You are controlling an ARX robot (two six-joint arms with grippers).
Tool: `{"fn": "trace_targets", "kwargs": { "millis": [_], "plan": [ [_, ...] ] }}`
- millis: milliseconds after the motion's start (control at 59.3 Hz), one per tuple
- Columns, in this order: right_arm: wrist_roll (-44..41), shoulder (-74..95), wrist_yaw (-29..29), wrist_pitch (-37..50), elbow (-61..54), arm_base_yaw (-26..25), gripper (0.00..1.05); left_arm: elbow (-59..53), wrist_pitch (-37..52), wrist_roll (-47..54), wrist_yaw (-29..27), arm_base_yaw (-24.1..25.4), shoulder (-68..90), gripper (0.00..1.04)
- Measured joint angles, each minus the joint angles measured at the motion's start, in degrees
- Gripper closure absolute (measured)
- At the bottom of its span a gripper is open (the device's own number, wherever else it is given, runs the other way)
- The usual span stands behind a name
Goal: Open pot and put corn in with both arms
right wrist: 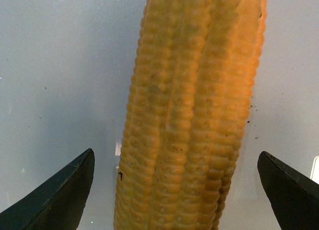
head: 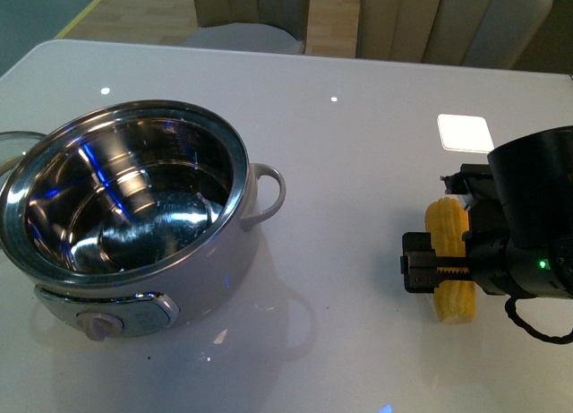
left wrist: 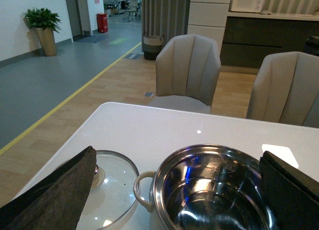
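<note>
While 1 pot (head: 210, 274) sits open, right gripper (right wrist: 175, 151) gapes around 1 corn (right wrist: 194, 90), left gripper (left wrist: 177, 151) equally wide.

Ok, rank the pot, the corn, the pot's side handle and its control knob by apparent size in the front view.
1. Pot
2. Corn, though the right arm covers its middle
3. Side handle
4. Control knob, smallest despite sitting nearer the camera than the handle

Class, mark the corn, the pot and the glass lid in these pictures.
corn (right wrist: 189, 115), right wrist view, middle of its kernel rows.
pot (head: 215, 270), front view, cream outer wall.
glass lid (left wrist: 117, 185), left wrist view, on the clear glass.
</note>
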Motion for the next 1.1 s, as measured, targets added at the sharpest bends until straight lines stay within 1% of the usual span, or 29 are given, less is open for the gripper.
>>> {"fn": "trace_targets", "kwargs": {
  "millis": [202,270,523,590,658,826,944,1096],
  "plan": [
    [0.26,0.81,-0.07,-0.02,0.35,0.33,0.09,0.00,0.00,0.00,0.00,0.00,0.00,0.07],
    [0.44,1.20,-0.07,-0.11,0.44,0.55,0.18,0.00,0.00,0.02,0.00,0.00,0.00,0.07],
    [1.01,2.25,0.61,-0.92,1.14,0.83,0.58,0.00,0.00,0.00,0.00,0.00,0.00,0.07],
    [1.22,2.25,0.59,-0.98,1.20,0.83,0.65,0.00,0.00,0.02,0.00,0.00,0.00,0.07],
    [1.33,2.25,0.61,-0.98,1.18,0.83,0.71,0.00,0.00,0.02,0.00,0.00,0.00,0.07],
    [1.33,1.53,0.59,-0.50,-0.04,0.83,0.78,0.00,0.00,0.00,0.00,0.00,0.00,0.07],
    [1.64,-1.68,-1.57,-0.31,-3.89,0.92,0.81,0.00,0.00,0.00,0.00,0.00,0.00,0.07],
    [1.86,-9.55,-4.66,0.02,-8.63,1.97,0.82,0.00,0.00,0.02,0.00,0.00,0.00,0.07]
  ]
}}
